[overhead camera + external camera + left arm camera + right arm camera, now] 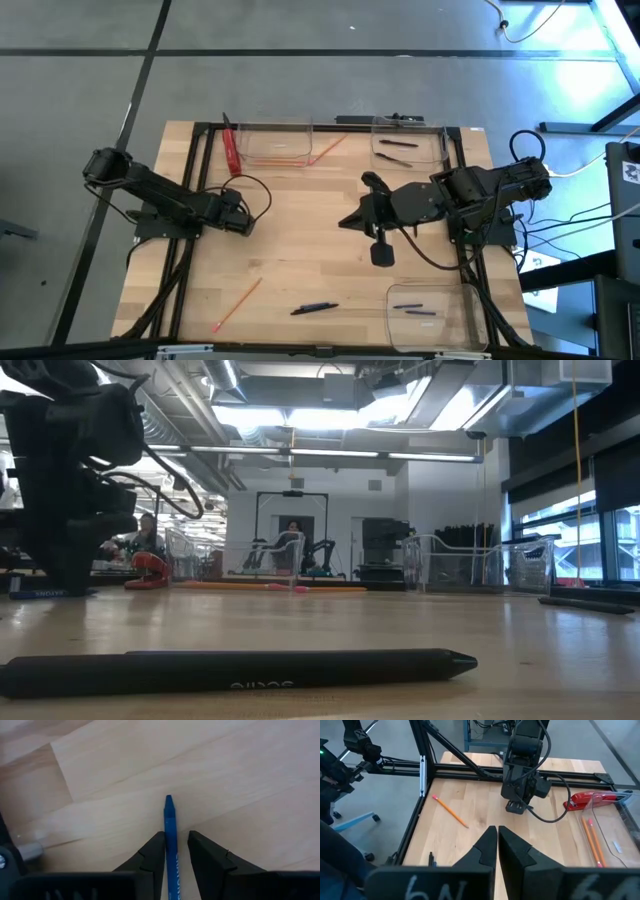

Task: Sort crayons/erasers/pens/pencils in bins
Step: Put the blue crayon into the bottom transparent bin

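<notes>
A blue crayon lies on the table, its tip forward, between the fingers of my left gripper, which is low at the table's middle left and narrowly open. My right gripper is shut and empty, above the table's middle. An orange pencil and a dark pen lie near the front edge. The pen also shows in the low view. The far middle bin holds pencils. The far right bin and the near right bin hold dark sticks. My left gripper's fingers come from above, slanting, across the crayon. One finger lies against the crayon's side behind its tip. A slit of table shows between the crayon and the other finger. The crayon lies flat on the table.
A red stapler lies beside the far middle bin. A black frame runs along the table's edges. Cables trail from both arms. People sit in the room beyond the table.
</notes>
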You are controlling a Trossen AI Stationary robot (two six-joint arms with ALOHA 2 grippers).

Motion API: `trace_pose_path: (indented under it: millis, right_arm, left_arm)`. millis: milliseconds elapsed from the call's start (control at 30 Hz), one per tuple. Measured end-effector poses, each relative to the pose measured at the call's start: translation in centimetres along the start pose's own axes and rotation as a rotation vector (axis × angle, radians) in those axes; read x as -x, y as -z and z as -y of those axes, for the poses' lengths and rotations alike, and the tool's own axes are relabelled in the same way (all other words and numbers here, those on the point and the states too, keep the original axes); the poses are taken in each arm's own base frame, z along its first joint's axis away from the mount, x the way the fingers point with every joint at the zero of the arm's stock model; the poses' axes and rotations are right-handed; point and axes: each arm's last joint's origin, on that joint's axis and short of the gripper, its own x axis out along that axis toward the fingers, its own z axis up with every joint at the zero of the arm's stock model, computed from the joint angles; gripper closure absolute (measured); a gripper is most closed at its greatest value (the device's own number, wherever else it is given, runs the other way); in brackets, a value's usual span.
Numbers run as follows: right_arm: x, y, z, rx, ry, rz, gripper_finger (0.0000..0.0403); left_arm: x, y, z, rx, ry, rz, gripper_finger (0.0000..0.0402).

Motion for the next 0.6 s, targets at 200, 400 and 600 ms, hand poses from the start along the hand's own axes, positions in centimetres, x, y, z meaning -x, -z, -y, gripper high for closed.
trace_pose_path:
  millis: [200, 400, 600]
  right_arm:
    - [0.0, 0.03, 0.0, 0.001, 0.0, -0.003, 0.0384]
    - [0.0, 0.03, 0.0, 0.001, 0.0, -0.003, 0.0384]
    - [0.0, 0.03, 0.0, 0.001, 0.0, -0.003, 0.0384]
  left_arm:
    - [0.0, 0.0, 0.08, -0.003, 0.008, -0.004, 0.0371]
    - [0.0, 0.0, 0.15, -0.041, 0.015, -0.004, 0.0395]
    - [-0.01, 0.01, 0.16, -0.049, 0.017, -0.009, 0.0399]
